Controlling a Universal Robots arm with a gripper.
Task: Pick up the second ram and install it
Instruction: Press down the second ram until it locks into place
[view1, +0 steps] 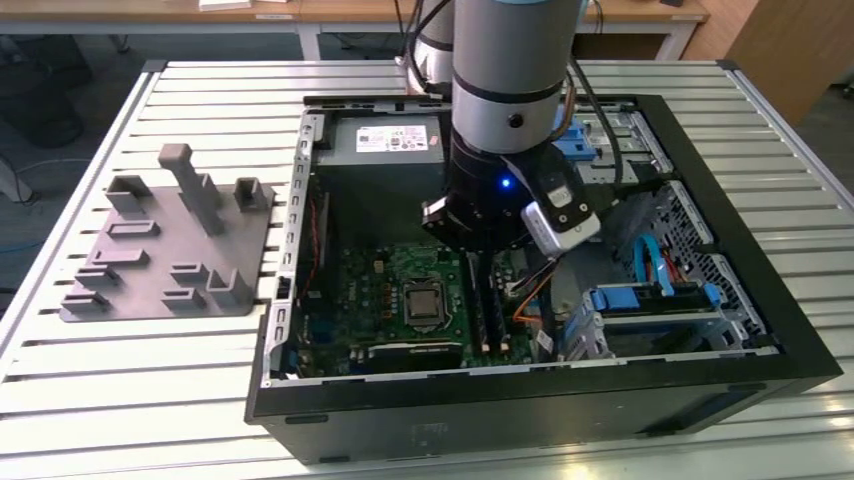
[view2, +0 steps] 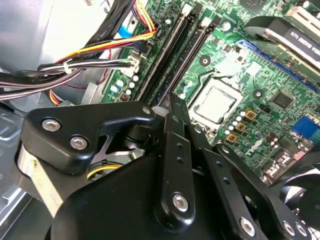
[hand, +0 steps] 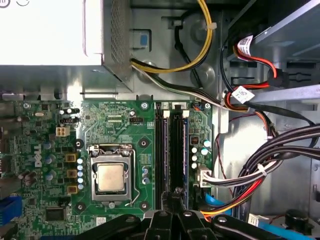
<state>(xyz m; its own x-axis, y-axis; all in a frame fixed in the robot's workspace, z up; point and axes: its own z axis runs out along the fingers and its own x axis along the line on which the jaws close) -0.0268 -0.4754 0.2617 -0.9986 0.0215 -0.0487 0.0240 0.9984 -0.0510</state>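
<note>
The arm (view1: 507, 100) was down inside the open computer case (view1: 747, 380) on the slatted counter (view1: 80, 400), and the hand (hand: 175, 197) hung right over the 2 long black memory slots (hand: 160, 150) beside the processor socket (hand: 110, 177). In both wrist views its fingers (view2: 172, 125) were drawn together into 1 narrow point, and that point met the near end of the slots. Nothing was pinched between them.

And the second ram (hand: 177, 145)? As far as the first wrist view showed, it sat on edge in the slot on the cable side, next to the bundle of black, red and yellow cables (hand: 260, 165). It lay lengthwise along the slot, parallel to its neighbour. One end pointed at the silver power supply (hand: 50, 30), the other at the hand.

In the exterior view the slots ran from the far side of the case toward the near wall. The grey block tray (view1: 167, 250) lay outside the case, on the exterior view's left.
</note>
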